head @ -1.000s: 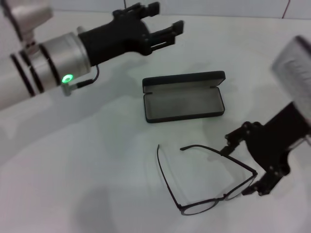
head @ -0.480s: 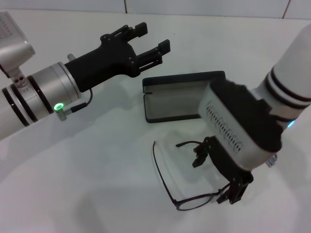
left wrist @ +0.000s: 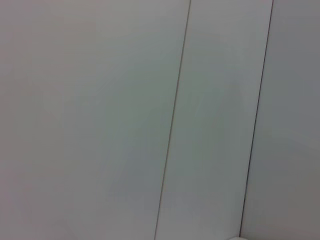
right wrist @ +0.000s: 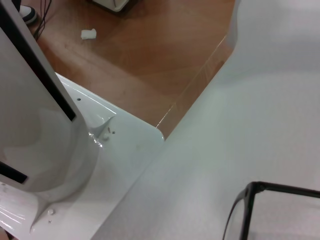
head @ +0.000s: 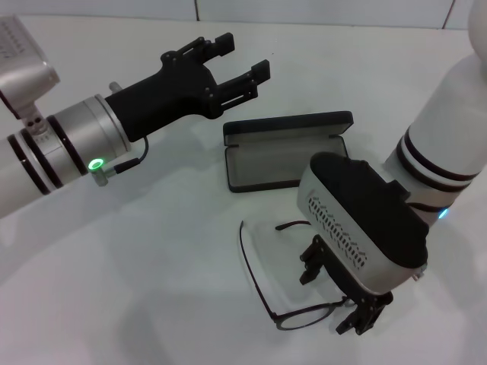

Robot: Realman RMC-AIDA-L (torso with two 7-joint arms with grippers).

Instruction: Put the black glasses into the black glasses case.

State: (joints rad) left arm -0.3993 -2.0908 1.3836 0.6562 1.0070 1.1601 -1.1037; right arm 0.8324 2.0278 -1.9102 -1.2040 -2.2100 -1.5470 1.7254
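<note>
The black glasses [head: 300,317] lie unfolded on the white table, in front of the black glasses case [head: 289,161]. The case lies open with its grey lining up and its lid toward the back. My right gripper [head: 335,295] is down over the right end of the glasses and open, one finger [head: 310,266] on each side of the frame there. The right wrist view catches one corner of the glasses [right wrist: 248,200]. Behind and left of the case, my left gripper [head: 237,62] hovers open, holding nothing. The left wrist view shows only pale wall panels.
The white table [head: 152,266] spreads out to the left and front of the glasses. In the right wrist view the table's edge [right wrist: 192,87] drops to a wooden floor [right wrist: 150,45], with a white robot base [right wrist: 45,135] beside it.
My right arm has swung in from the right and come down over the glasses, which shifted slightly left. The left gripper has dropped a little toward the case.
</note>
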